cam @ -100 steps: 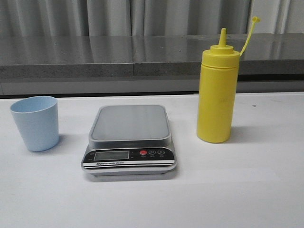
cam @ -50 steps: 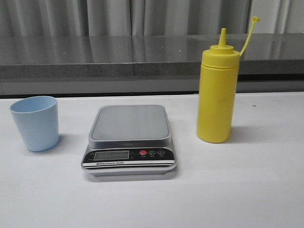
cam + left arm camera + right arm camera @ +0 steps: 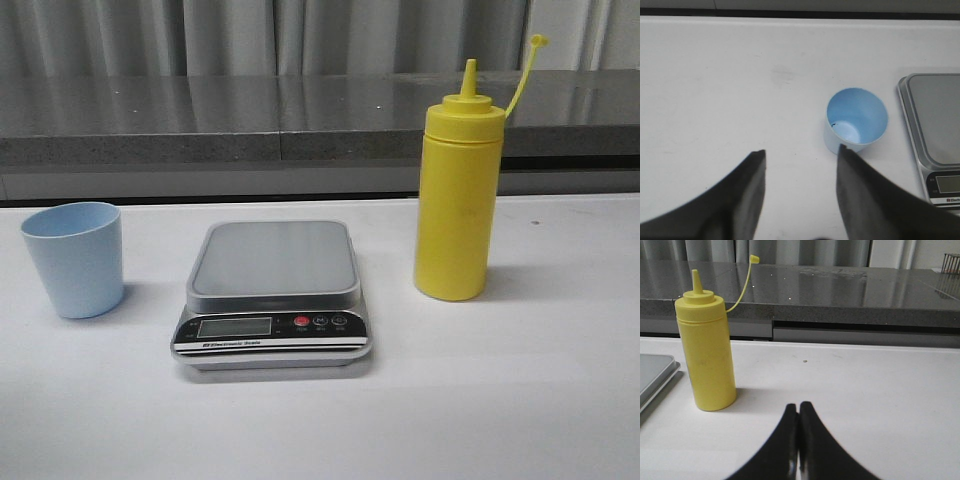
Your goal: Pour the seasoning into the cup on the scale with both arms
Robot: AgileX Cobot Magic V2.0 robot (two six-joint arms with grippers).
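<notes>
The pale blue cup [image 3: 74, 258] stands upright on the white table, left of the scale [image 3: 273, 293]; the scale's platform is bare. The yellow seasoning bottle [image 3: 457, 198] stands upright to the right of the scale, cap strap hanging free. No arm shows in the front view. In the left wrist view my left gripper [image 3: 801, 152] is open over bare table, with the cup [image 3: 857, 120] just beyond one fingertip and the scale [image 3: 932, 131] further off. In the right wrist view my right gripper [image 3: 799, 406] is shut on nothing, apart from the seasoning bottle [image 3: 706, 354].
A dark grey stone ledge [image 3: 250, 120] runs along the back of the table, with grey curtains behind it. The white tabletop [image 3: 520, 380] stretches in front of and around the three objects.
</notes>
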